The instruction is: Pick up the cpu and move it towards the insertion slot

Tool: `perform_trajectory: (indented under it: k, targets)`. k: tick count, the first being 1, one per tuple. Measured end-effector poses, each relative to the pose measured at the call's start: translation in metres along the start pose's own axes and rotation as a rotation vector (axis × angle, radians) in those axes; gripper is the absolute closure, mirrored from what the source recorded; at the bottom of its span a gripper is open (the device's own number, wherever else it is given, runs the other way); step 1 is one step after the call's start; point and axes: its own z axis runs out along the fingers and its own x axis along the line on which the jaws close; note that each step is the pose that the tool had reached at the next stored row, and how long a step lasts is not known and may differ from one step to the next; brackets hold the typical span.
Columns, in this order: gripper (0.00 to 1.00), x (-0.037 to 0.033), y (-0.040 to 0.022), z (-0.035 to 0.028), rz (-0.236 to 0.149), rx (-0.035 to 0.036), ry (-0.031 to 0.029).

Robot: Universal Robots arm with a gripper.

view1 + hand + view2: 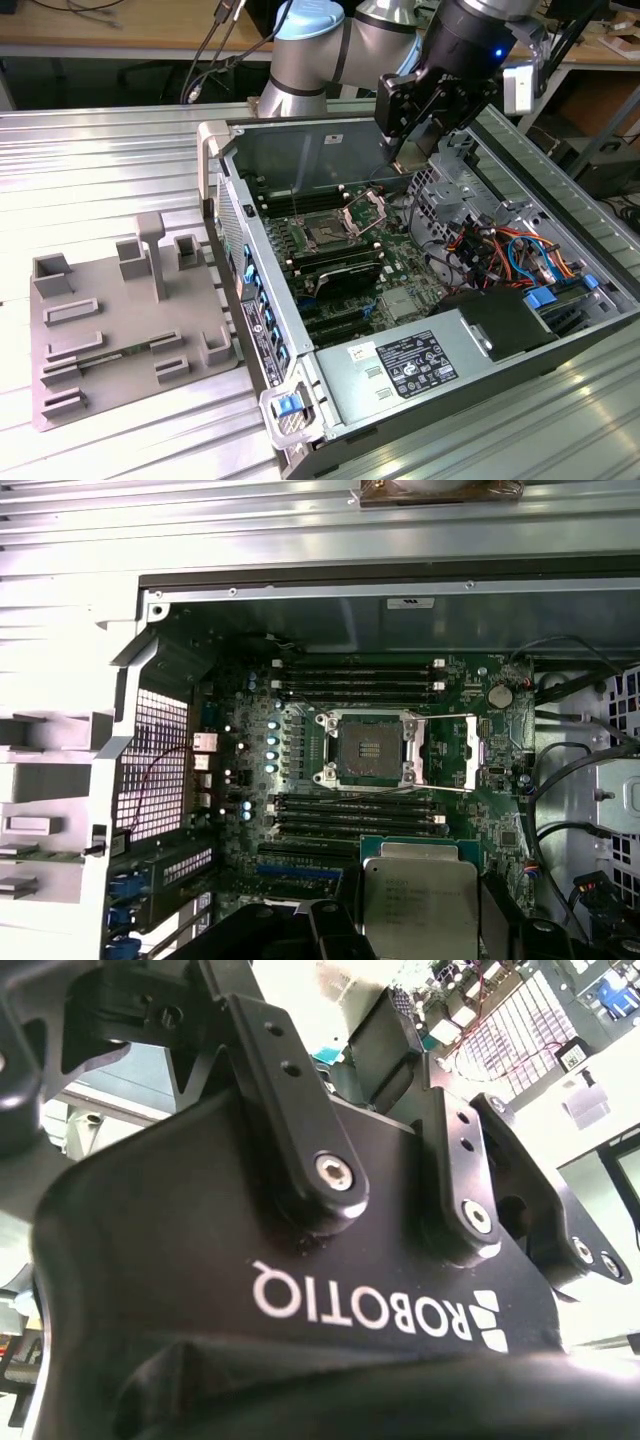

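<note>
The cpu [420, 895], a flat square chip with a pale silvery top and a green rim, sits between dark fingers [342, 925] in the first wrist view, with my gripper [422, 935] shut on it. In that view it hangs over the board beside the lower memory slots, a short way from the insertion slot [368, 748]. The slot is a dark square socket in a steel frame, its hinged bracket [475, 752] swung open. In the exterior view my gripper [408, 152] hovers over the open computer case, above and to the exterior view's right of the insertion slot [325, 237].
Long black memory slots [360, 675] flank the socket on both sides. A drive cage [450, 185] and coloured cables [505, 250] crowd the case's right side. The power supply [410, 365] sits at the front. A grey plastic tray [120, 330] with raised blocks lies on the ribbed metal table [90, 160].
</note>
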Motion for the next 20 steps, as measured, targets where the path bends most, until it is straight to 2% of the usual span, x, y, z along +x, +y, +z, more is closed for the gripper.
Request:
perform_trajectory:
  k: [4, 6, 12, 14, 20]
  targets:
    - [0.45, -0.0001, 0.0, 0.0005, 0.0, 0.0, 0.0]
    - [0.45, -0.0005, -0.0007, 0.0074, 0.0, 0.0, 0.0]
    - [0.45, -0.0005, -0.0008, 0.009, 0.0, 0.0, 0.0]
    - [0.45, -0.0005, -0.0014, 0.0159, 0.0, 0.0, 0.0001]
    - [0.45, -0.0005, -0.0015, 0.0171, 0.0, 0.0, 0.0]
